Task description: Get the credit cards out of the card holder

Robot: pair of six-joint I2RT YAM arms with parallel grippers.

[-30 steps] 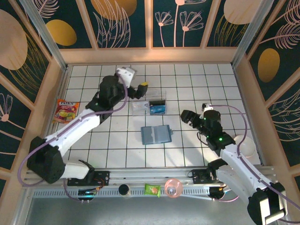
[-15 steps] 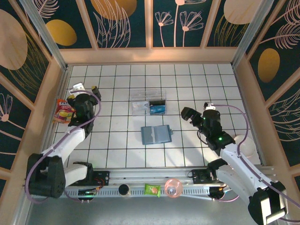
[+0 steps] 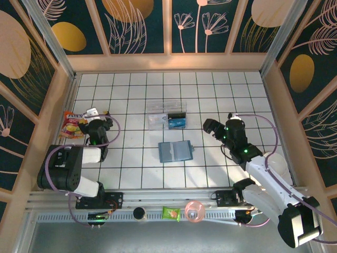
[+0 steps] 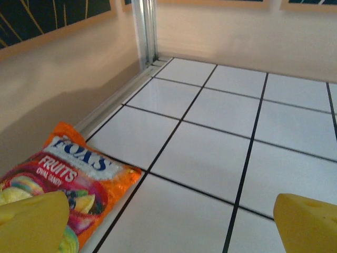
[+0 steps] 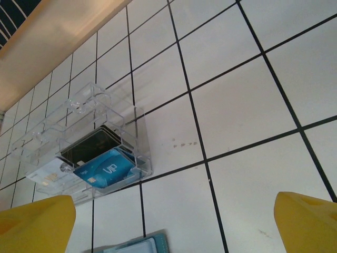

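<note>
On the white tiled surface [image 3: 131, 158], the wallet [image 3: 175, 151] lies open, and both arms' jaws stand apart and empty.
Top view: the wallet sits mid-surface, pale inside up, on the near side of a clear tray [image 3: 156, 120] that holds a blue card [image 3: 178, 123] and a black rectangle [image 3: 176, 113]. The left arm [image 3: 84, 155] is folded at the left edge, with the left jaws beside a sweet bag [image 3: 72, 125] and well apart from the wallet. The right arm [image 3: 263, 168] extends from the right, with the right jaws to the right of the tray, touching nothing. Left wrist: yellow pads [image 4: 31, 221] stand wide at both lower corners over bare tiles, the bag just beyond the left one. Right wrist: its yellow pads [image 5: 34, 224] are equally wide. The tray lies ahead with the blue card, marked VIP, in front of the black rectangle. A wallet corner shows at the bottom edge.
</note>
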